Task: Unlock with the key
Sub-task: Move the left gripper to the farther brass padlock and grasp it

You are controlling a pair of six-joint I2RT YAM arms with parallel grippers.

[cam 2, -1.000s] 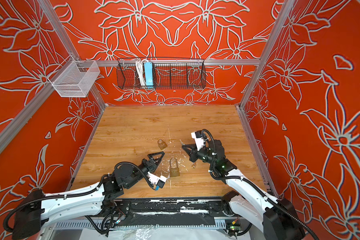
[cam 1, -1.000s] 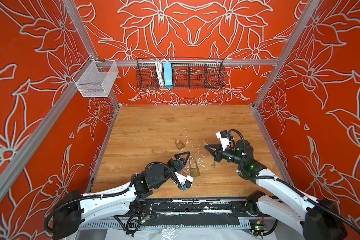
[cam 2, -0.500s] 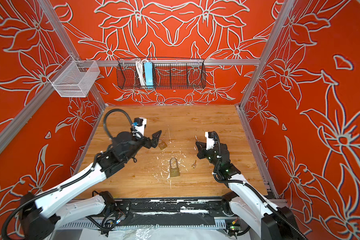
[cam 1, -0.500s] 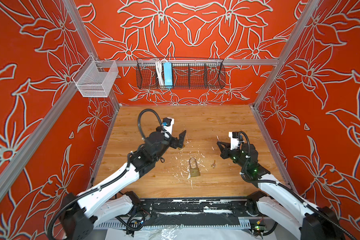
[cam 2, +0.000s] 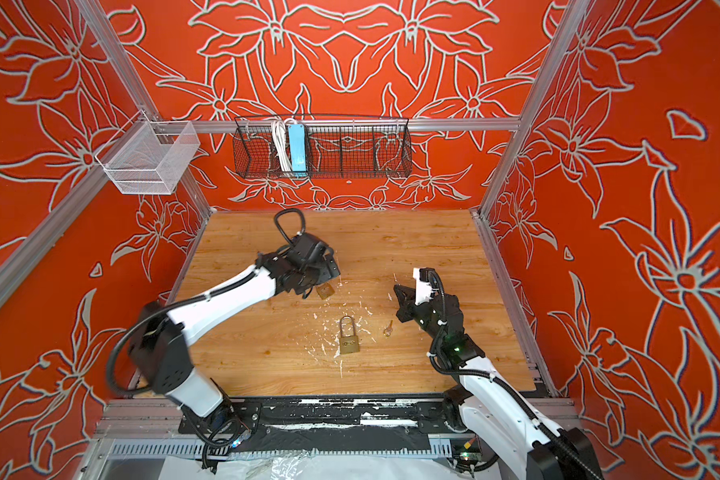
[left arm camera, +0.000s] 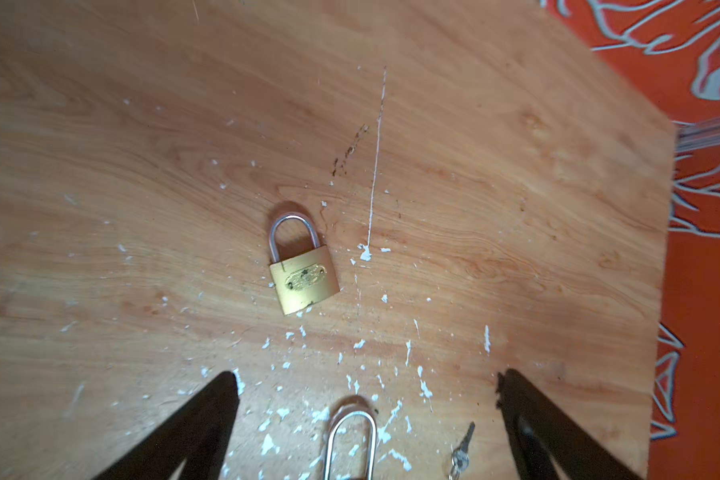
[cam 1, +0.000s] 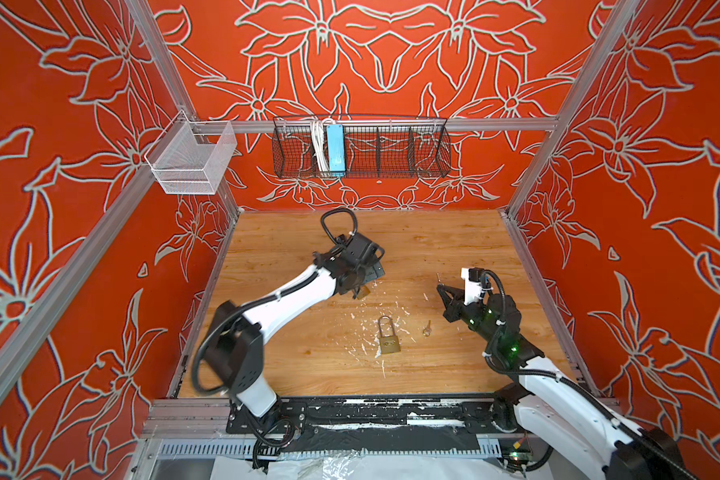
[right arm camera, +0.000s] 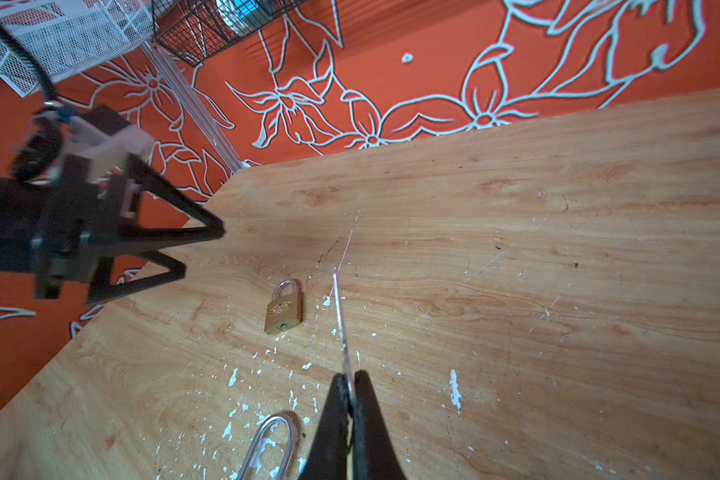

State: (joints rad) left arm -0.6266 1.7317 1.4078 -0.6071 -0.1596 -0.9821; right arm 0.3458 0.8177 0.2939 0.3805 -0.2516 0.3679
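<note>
The left gripper (left arm camera: 366, 376) is held above the small padlock (left arm camera: 302, 278) at the far left of the table (cam 1: 454, 249), its jaws spread wide with nothing between them. The right gripper (right arm camera: 350, 378) is clamped on a thin metal strip (right arm camera: 341, 328), judged to be a key seen edge-on, and pointed toward that padlock. A long-shackle padlock (cam 1: 387, 340) lies nearer, at centre, and a loose key (cam 1: 427, 328) is seen just to its right, untouched.

The step in hand is judged to be the seizing of the small padlock. The jaws should be lowered astride the brass body, not the shackle, and closed on its side edges. The keyhole on the near end is thereby left exposed to the right gripper. A slip on smooth brass is to be guarded against.
</note>
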